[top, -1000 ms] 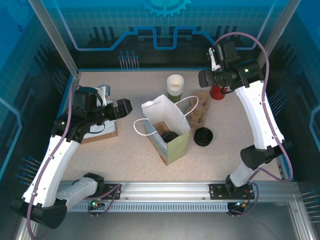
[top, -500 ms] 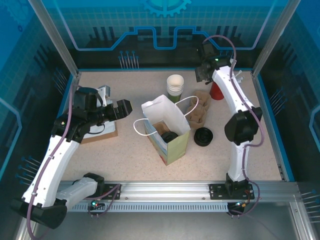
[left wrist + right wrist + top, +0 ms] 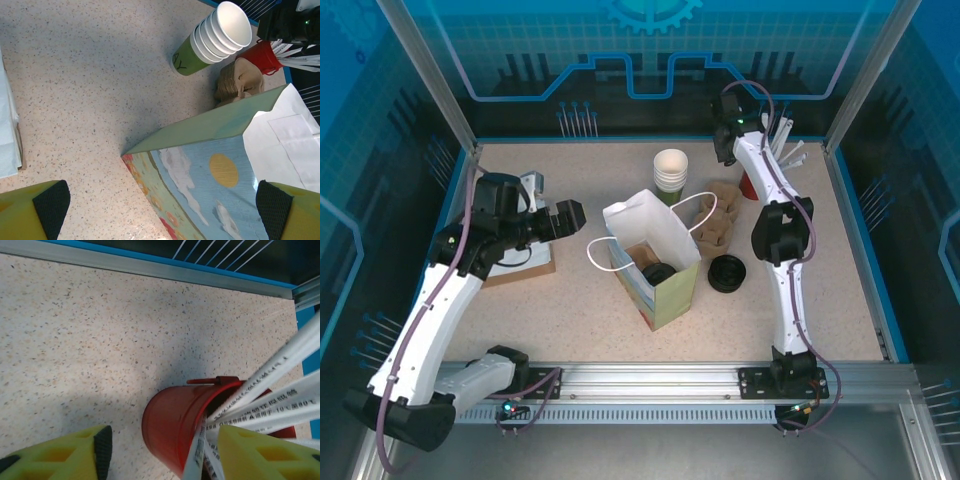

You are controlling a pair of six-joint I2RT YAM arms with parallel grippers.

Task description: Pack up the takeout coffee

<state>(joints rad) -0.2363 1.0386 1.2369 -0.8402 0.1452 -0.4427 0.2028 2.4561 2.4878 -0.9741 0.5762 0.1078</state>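
Sitting inside the open paper bag (image 3: 670,295) mid-table, black lid facing up: the takeout coffee (image 3: 658,272). Hovering just left of the bag, fingers spread wide: left gripper (image 3: 570,215). Hanging half open over the red bucket (image 3: 167,425) at the back: right gripper (image 3: 162,445).

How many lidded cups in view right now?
1: the takeout coffee, black lid up, inside the open paper bag at table centre. Bag walls may hide more.

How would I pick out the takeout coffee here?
Find the open paper bag at the table's middle. The coffee sits inside it, capped in black. The cup stack behind the bag is lidless, and the loose lids lie outside, to its right.
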